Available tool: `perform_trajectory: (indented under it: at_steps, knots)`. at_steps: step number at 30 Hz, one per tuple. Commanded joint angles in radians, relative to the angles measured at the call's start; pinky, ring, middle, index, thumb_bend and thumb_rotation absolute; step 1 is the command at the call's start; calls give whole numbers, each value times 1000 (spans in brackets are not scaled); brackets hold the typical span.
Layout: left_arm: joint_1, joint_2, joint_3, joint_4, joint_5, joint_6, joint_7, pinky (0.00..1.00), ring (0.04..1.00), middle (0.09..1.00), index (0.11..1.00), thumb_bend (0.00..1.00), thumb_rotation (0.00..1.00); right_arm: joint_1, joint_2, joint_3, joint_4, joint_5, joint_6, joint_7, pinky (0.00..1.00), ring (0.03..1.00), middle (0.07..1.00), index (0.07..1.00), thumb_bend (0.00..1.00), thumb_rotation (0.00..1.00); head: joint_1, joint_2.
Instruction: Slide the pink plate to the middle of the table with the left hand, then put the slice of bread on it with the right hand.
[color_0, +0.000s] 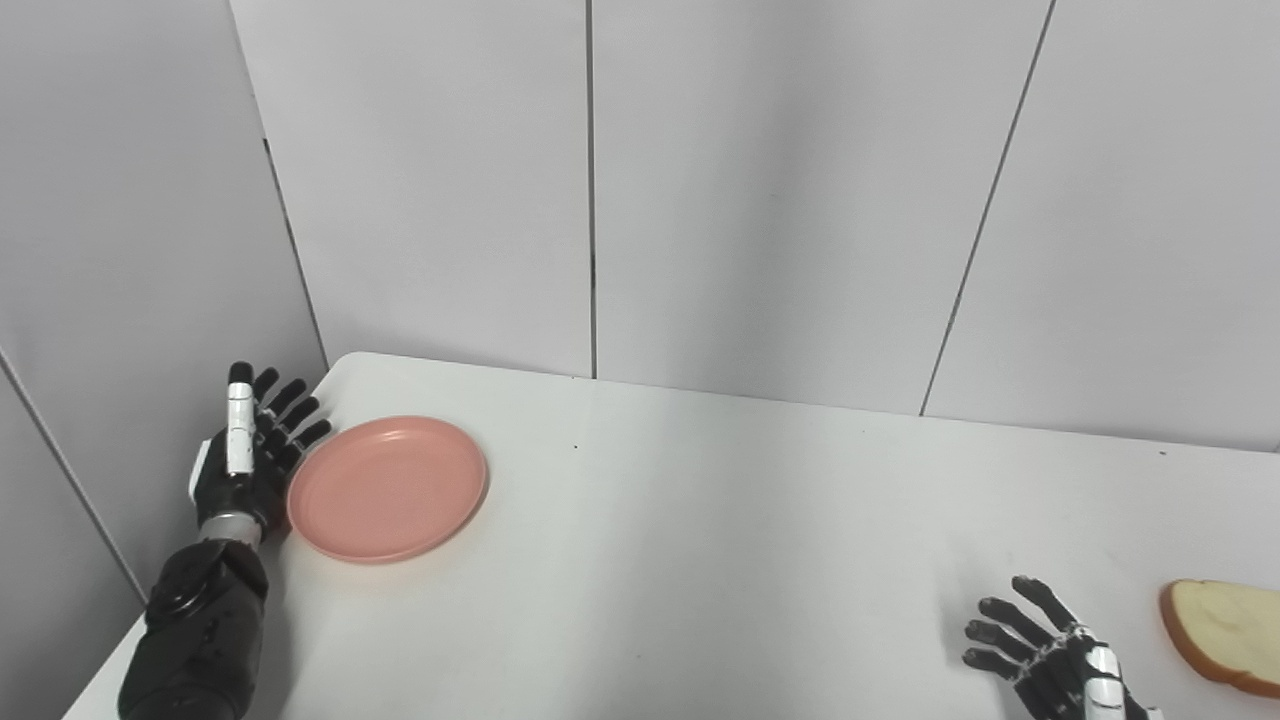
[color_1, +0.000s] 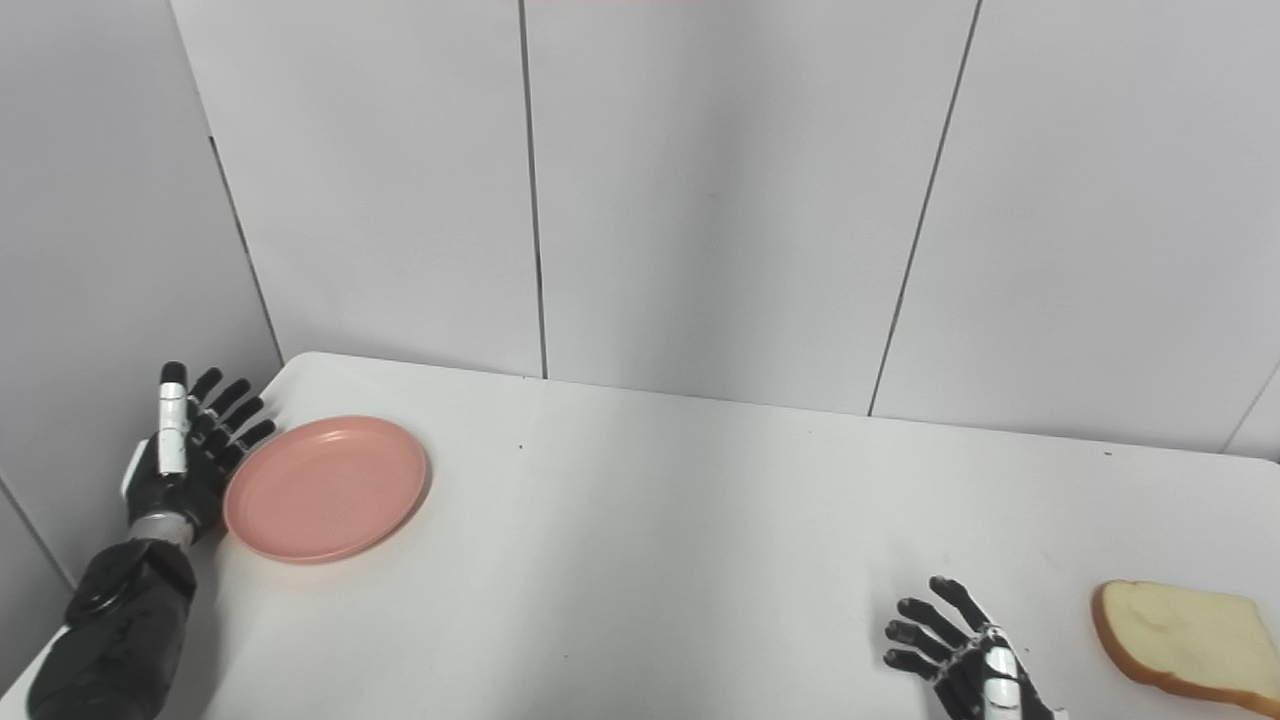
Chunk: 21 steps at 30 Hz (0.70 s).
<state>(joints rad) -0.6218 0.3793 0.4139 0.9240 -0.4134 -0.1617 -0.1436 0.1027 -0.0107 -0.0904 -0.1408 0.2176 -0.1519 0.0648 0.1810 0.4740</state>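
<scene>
The left hand (color_0: 245, 455) stands at the far left edge of the tabletop (color_0: 700, 520). Its fingers are spread apart and point up and away, and it holds nothing. It is just beside the left rim of the pink plate (color_0: 388, 488), so close that it may be touching, but I cannot tell. I think it stands there so it can push the plate sideways, toward the middle.

The plate lies flat near the back left corner, with nothing on it. It is well apart from the middle of the tabletop, so the slide looks not yet done.

The right hand (color_1: 965, 655) is low at the front right. Its fingers are apart too, and it holds nothing. It looks like it is waiting for its turn. Just to its right lies the slice of bread (color_1: 1180, 630), flat on the tabletop, near the right edge. Hand and bread do not touch. The bread is close so the hand can pick it up later.

Count them: one plate, one slice of bread, two hands.
</scene>
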Motion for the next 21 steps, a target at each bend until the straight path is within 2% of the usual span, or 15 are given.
perform_trajectory:
  at_steps: [1,7,12,21]
  knots:
    - [2,-7,-14,-16,8,-17,-17,736,843,857,894,957,807,73,14,7,49,4,27,-1,612,662,695,767,626,950,0,3]
    - [20,-30,-58,-20,24,-22,-33,733,851,869,883,981,790,76,14,10,44,7,29,-3,606,655,690,766,630,936,-5,8]
    - [31,-51,-84,-35,29,-20,-49,710,826,843,880,979,788,77,14,12,47,8,21,-1,599,648,687,761,638,923,-10,12]
    - [65,-95,-134,-148,28,8,-89,707,828,828,862,997,780,82,14,17,50,2,14,1,592,640,677,758,664,906,-23,15]
